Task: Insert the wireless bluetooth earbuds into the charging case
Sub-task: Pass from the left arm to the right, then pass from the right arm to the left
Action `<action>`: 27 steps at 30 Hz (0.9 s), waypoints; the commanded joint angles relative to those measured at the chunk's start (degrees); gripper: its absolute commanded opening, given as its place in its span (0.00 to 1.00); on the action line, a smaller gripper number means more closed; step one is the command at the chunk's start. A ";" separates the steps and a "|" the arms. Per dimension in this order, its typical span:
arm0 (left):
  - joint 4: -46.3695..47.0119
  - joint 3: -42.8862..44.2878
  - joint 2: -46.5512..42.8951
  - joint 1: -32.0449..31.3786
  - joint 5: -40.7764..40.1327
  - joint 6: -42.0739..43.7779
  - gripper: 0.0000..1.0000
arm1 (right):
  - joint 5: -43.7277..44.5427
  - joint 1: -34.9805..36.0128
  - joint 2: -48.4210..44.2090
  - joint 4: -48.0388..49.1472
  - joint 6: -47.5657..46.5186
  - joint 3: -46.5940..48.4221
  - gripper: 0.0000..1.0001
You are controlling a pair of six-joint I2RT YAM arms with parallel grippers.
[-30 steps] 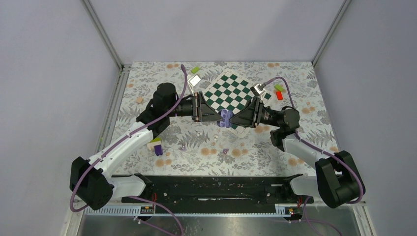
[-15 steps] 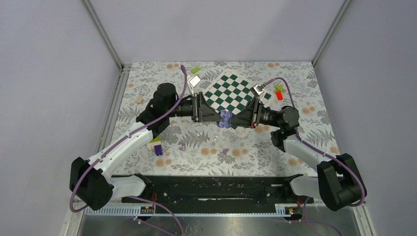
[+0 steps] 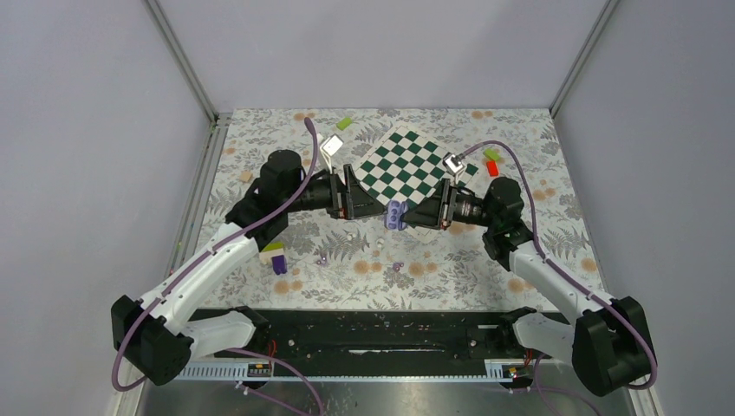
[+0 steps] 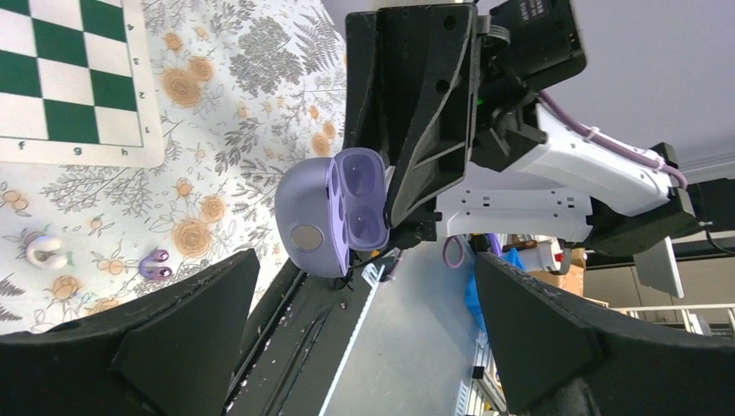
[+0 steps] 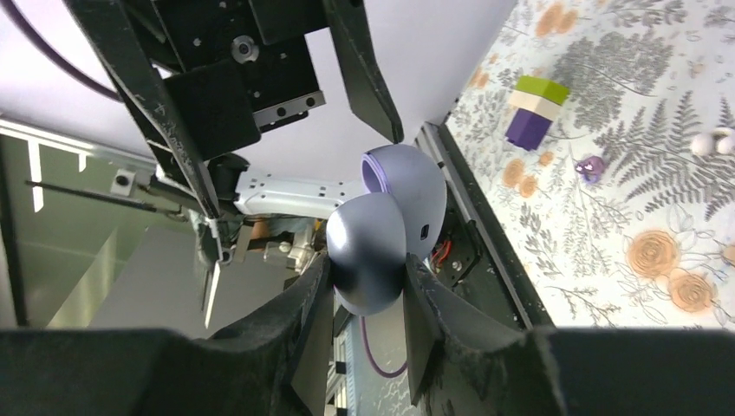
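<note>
We judge the open case [image 4: 334, 212] light, hard, slippery; our right hand [image 5: 368, 279] pinches one shell half; our left hand [image 4: 364, 260] gapes empty.

v. smooth plastic charging case [image 4: 305, 217]

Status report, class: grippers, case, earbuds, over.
Left gripper open. Right gripper shut on charging case, open and empty. Earbuds loose on table. No obstruction seen.
</note>
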 commanded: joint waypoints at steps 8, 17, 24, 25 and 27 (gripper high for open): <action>-2.96 0.09 -1.39 0.50 -5.54 1.95 0.99 | 6.34 0.37 -3.49 -25.19 -15.65 4.31 0.00; 0.36 -1.93 -0.60 0.47 -3.32 0.66 0.99 | 6.87 0.37 -3.18 -25.16 -15.65 4.81 0.00; 2.07 -3.92 1.60 0.26 -1.72 0.46 0.95 | 7.18 0.31 -2.48 -27.02 -13.87 6.29 0.00; 1.64 -3.87 1.65 0.29 -2.03 1.07 0.95 | 7.40 0.36 -2.32 -28.02 -13.45 6.66 0.00; 0.55 -3.48 2.06 0.31 -2.31 2.08 0.94 | 8.08 0.37 -2.12 -30.68 -13.25 7.63 0.00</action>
